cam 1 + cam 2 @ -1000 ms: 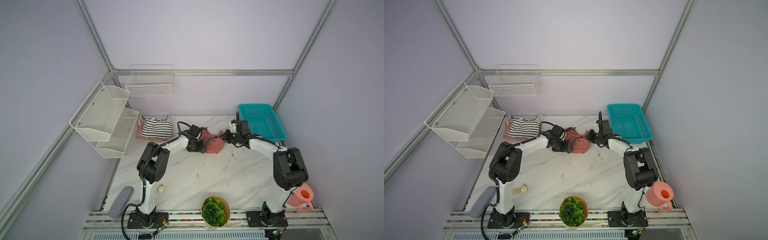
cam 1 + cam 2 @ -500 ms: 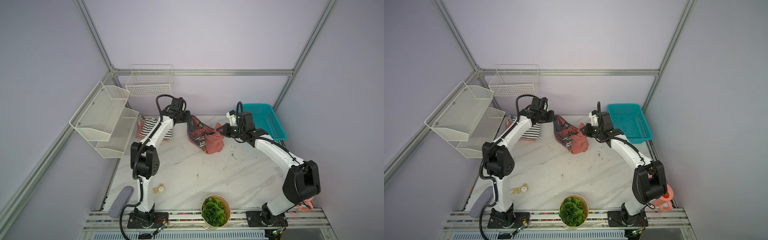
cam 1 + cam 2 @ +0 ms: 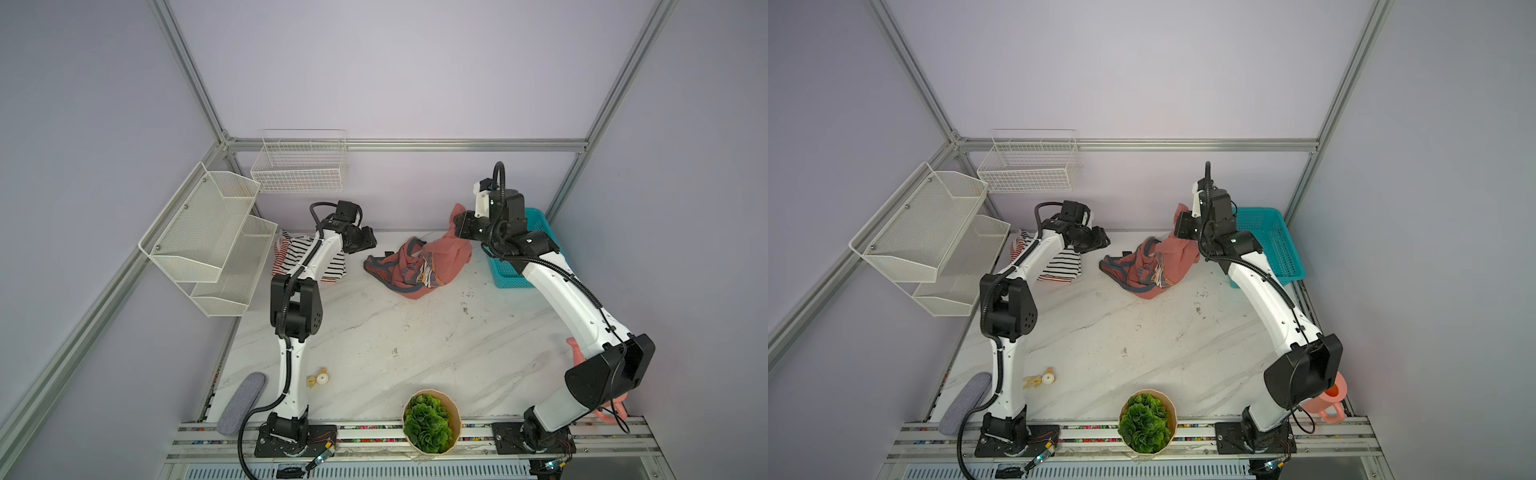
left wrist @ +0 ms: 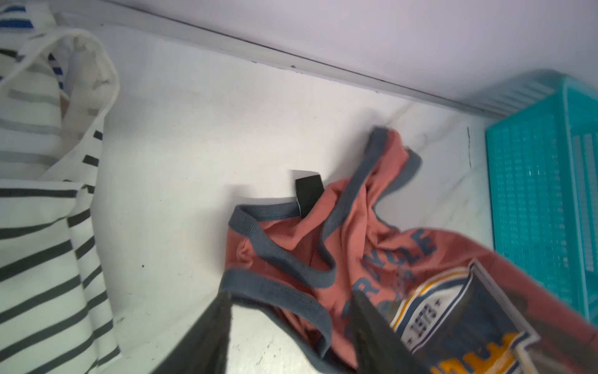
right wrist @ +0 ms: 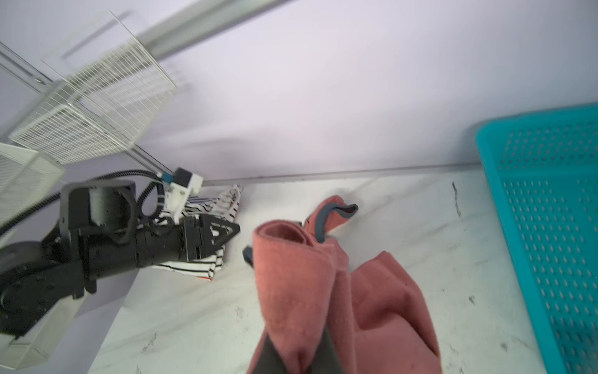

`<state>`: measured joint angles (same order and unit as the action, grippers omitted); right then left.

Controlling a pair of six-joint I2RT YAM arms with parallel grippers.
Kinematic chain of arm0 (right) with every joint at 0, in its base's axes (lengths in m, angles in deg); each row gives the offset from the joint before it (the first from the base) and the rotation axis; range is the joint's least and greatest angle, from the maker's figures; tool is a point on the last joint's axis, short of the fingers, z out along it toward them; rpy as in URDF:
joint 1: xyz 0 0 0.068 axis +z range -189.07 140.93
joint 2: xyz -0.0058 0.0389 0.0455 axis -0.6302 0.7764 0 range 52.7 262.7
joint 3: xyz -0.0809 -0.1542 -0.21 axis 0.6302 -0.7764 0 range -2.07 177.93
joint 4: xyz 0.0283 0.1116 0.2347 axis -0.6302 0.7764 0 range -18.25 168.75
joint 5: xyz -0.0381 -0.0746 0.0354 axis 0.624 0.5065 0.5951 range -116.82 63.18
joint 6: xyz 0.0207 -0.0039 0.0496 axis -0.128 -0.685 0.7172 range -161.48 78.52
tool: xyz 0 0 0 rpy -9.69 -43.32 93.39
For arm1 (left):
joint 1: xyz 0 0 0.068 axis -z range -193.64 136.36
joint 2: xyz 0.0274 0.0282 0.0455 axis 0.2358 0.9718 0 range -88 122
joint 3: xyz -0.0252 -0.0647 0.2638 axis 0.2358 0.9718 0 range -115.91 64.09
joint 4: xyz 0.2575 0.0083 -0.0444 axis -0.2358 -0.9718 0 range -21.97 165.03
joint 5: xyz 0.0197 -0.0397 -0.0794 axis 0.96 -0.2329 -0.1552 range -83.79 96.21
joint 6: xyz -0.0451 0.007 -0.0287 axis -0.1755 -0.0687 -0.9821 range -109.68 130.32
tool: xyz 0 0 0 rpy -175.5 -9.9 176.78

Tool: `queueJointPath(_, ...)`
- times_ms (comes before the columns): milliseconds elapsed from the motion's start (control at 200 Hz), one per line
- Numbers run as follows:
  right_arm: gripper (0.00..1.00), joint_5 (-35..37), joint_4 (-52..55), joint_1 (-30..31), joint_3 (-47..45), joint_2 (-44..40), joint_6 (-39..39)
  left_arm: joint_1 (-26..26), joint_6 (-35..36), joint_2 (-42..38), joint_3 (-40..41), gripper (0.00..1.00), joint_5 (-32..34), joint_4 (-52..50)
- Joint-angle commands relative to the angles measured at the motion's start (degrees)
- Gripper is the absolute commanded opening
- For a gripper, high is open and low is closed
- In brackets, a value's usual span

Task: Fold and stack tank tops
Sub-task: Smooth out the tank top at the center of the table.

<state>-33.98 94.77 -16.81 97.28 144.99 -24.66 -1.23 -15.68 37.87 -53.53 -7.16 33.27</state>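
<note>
Pale marble counter [image 3: 374, 332], lavender walls behind, and a limp customer it was: the dusty-red tank top [image 3: 419, 266] lay crumpled at the far middle of the counter, between the striped tank tops [image 3: 296, 257] piled to the left and the teal basket [image 3: 1283, 257] to the right. We saw the right end effector [image 3: 458, 226] clamped shut on a plain fold of it, holding that part up off the counter while the rest sagged in a heap below. The left end effector [image 3: 369, 240] hung just beside the heap, its fingers [image 4: 216, 330] spread apart with nothing between them, and the navy-bound straps [image 4: 284, 255] lay on the counter just beyond. We judged this cloth thin and light with no stiffness at all, so it would trail after a single pinch and bunch everywhere else. It looked neither fragile nor slippery, though a mid-cloth pinch would likely catch several layers at once. We reckoned the printed badge [image 4: 453, 307] a touch firmer than the jersey around it. For our money, the bound strap edges were the place to take hold, one in each end effector, so the top could be drawn out flat.
</note>
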Motion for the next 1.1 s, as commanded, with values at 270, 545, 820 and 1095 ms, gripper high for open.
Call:
queueJointPath(270,0.18,-18.63,2.14,16.25,-1.16,18.08,-5.99,0.72,1.94,-23.93,19.36,0.73,6.43,4.79)
queueJointPath(545,0.72,-12.69,2.92,17.29,-5.87,14.88,-7.04,0.14,2.70,-25.99,20.81,0.70,11.97,0.95)
queueJointPath(820,0.64,-4.44,4.30,13.86,-1.25,18.75,-2.34,3.09,2.03,-20.93,23.49,0.66,9.63,-0.29)
queueJointPath(1095,0.58,-2.60,11.46,13.91,17.82,36.32,-1.26,3.79,-0.71,-23.85,30.19,0.62,12.28,-0.43)
